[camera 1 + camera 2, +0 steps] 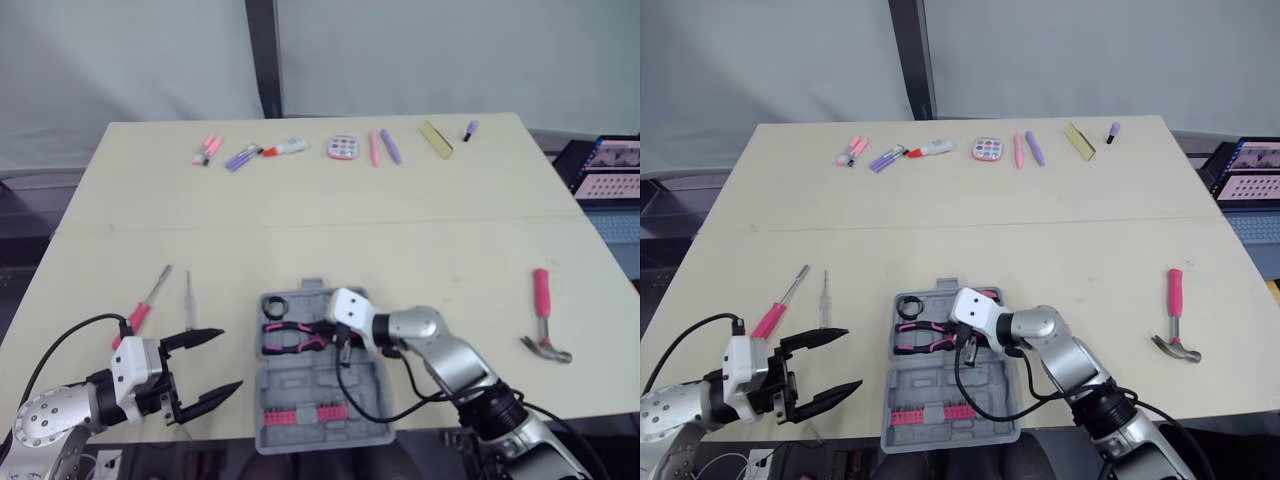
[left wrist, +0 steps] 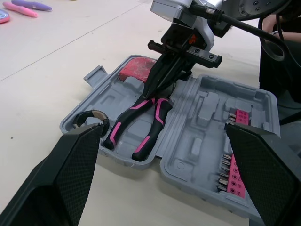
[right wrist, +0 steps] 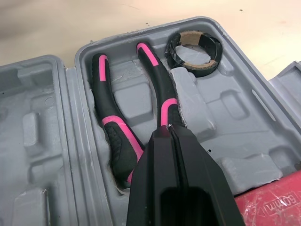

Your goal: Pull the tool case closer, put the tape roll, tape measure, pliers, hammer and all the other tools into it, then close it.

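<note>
judging by how things lie, the packing is about halfway: the tool case sits open at the lower centre of the head view, near the desk edge, so the pull looks done. it holds one tape roll in its upper left corner, one pair of pliers bedded in their slot, and one red tape measure at its upper right. two pink bit strips line the lower half. the right pincer is closed, fingers pressed together, tips down at the pliers' head end. the left pincer hangs spread open and empty at lower left, beside the case. one hammer lies well apart at the right. two screwdrivers, a pink-handled one and a thin one, lie at the left. those three and the lid remain. roughly eight small pens and bits line the far edge.
</note>
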Robot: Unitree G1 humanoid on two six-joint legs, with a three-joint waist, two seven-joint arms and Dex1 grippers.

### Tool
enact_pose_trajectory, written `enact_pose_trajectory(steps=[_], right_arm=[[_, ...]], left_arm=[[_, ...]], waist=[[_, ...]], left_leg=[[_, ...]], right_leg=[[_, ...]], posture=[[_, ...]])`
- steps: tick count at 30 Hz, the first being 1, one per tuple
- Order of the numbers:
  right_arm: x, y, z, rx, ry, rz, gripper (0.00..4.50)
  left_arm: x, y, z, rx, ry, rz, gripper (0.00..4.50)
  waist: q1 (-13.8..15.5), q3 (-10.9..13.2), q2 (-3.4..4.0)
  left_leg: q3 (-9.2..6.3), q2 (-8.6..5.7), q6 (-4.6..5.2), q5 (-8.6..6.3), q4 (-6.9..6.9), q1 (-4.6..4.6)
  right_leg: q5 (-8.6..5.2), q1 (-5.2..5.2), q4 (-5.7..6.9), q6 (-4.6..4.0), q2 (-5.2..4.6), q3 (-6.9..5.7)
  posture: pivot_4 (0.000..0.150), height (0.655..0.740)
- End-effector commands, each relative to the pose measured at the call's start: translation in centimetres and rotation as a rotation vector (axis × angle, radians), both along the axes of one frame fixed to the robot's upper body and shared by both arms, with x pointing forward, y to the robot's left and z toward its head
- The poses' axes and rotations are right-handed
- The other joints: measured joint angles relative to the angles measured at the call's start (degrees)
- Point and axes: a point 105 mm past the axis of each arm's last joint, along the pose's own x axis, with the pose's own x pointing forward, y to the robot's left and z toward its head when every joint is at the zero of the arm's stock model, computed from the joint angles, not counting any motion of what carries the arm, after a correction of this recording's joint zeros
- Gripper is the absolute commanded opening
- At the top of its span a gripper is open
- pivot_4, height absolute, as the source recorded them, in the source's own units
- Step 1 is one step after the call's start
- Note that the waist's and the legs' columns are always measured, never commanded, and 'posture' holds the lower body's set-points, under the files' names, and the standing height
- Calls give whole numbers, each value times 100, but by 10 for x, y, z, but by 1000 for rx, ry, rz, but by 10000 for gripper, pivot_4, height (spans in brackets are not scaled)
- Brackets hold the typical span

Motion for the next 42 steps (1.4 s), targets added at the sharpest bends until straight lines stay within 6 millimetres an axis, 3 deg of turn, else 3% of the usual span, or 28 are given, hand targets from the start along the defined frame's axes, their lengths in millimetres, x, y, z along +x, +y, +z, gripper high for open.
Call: enact_pose_trajectory(steps=[1, 19, 24, 31, 35, 42], right_arm=[[-10, -20, -39, -147, 126, -43, 212], [-21, -46, -80, -334, 235, -90, 212], [-30, -50, -89, -362, 263, -76, 212], [-33, -53, -94, -375, 278, -75, 212], [-23, -42, -79, -269, 222, -90, 212], [-4, -23, -21, 41, 81, -138, 212]], left_arm=[[-1, -3, 4, 3, -16, -13, 45000], [0, -7, 8, -1, -20, -13, 45000], [1, -8, 9, 0, -19, -13, 45000], [0, -8, 9, -2, -14, -16, 45000], [0, -9, 8, -8, -8, -20, 45000], [1, -13, 7, -27, -11, -24, 45000]], waist=[[1, 0, 0], [13, -39, -11], [23, -58, 2], [60, -99, -1], [83, -102, -1], [132, -80, 14]], left_leg=[[0, 0, 0, 0, 0, 0], [-9, -2, 0, 0, -4, 23], [-10, -2, 0, -1, -45, 98], [-14, -3, 1, -1, -61, 105], [-14, -3, 0, -1, -62, 105], [-10, -1, 0, -1, -63, 92]], right_leg=[[0, 0, 0, 0, 0, 0], [0, 7, -14, 0, -1, 1], [-2, 75, -50, -5, -3, 3], [-3, 105, -111, -6, -3, 4], [-3, 106, -117, -7, -3, 4], [-4, 109, -154, -7, 0, 4]], posture=[[1500, 7400], [1500, 7400], [1500, 7400], [1500, 7400], [1500, 7400], [1500, 7400]])
